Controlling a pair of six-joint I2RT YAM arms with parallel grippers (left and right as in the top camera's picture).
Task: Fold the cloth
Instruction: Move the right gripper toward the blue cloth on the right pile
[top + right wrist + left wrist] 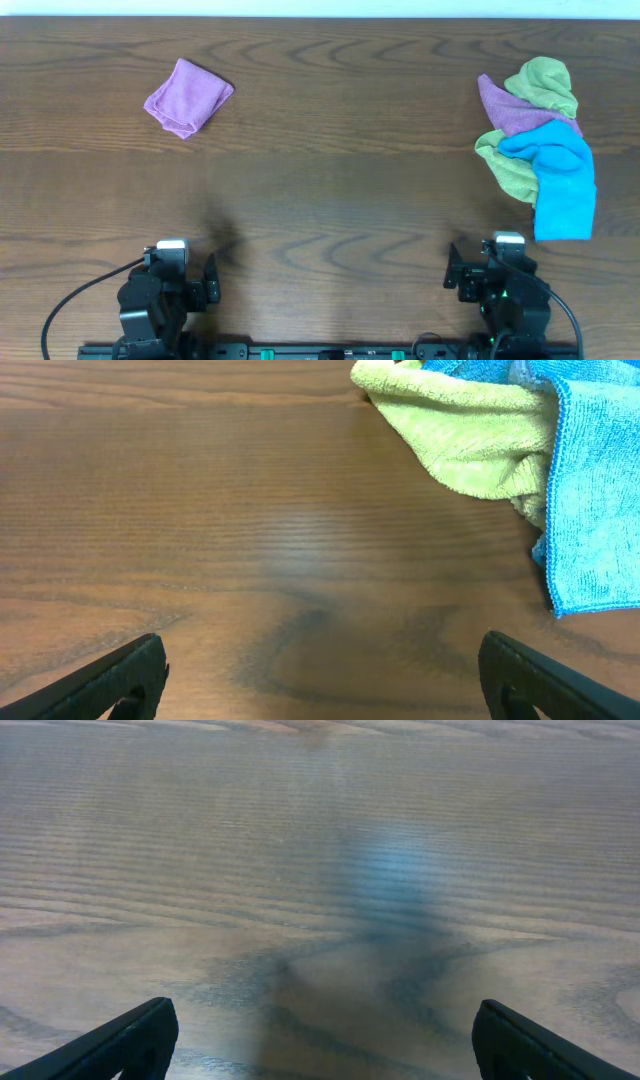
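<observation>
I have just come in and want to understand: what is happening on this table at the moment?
Nothing is being handled yet. Both arms sit at the near edge of the table, with the left gripper and the right gripper open and empty. The blue cloth to be folded lies crumpled on the right side, in a pile with lime-green cloths and a purple cloth. A second purple cloth lies apart at the far left, folded.

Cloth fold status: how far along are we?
Done: nothing; the blue cloth lies bunched in the right-hand pile, overlapping a purple cloth and a lime-green cloth. In hand: nothing; left tool and right tool are open, empty, parked at the near edge of the table. Left: pull it free, spread it, fold it.
</observation>
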